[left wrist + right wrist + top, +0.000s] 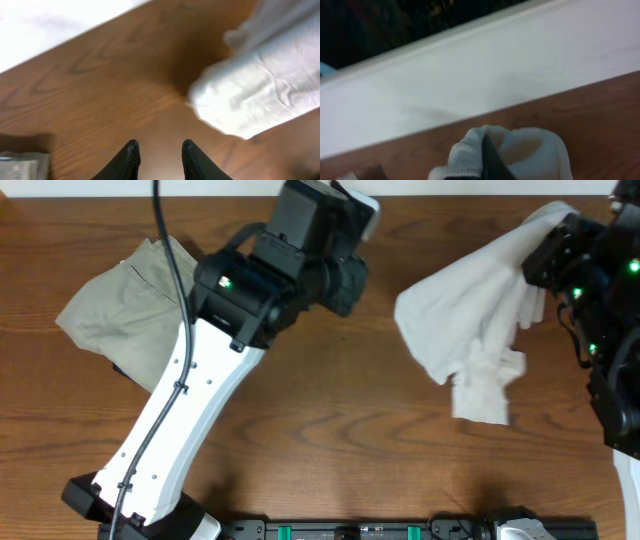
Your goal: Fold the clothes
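Right claw (487, 150) was pinched shut on a fold of the T-shirt (470, 310), holding that edge up off the table (330, 420); the rest of the shirt hung in the air over the table's right half; left claw (159, 147) hung partly open above the table's middle, gripping nothing; khaki trousers (120, 305) lay on the table's left side.

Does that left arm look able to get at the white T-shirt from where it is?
Probably yes: the left gripper is open, only bare table lies between it and the T-shirt, whose far side the right gripper grips.
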Controlling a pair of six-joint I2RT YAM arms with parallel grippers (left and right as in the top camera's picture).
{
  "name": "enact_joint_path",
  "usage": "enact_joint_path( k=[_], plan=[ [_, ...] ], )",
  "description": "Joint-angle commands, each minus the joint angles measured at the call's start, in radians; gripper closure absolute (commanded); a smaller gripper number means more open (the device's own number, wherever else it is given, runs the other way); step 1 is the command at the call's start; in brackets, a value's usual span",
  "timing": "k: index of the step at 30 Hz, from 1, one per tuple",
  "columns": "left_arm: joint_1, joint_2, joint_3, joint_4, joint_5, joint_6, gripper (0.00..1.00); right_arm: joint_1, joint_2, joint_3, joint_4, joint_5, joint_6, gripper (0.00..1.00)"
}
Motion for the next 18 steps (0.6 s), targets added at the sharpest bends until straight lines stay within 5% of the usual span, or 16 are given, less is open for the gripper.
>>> enact_joint_path(
  k=[1,18],
  plan=[
    [-0.033,-0.008,0.012,-0.004,0.049,-0.001,0.69,-0.004,0.012,0.046,0.021,0.016,0.075,0.99],
    [-0.169,0.001,-0.028,-0.035,0.101,-0.002,0.57,-0.003,0.012,0.185,0.091,0.068,0.104,0.99]
  ],
)
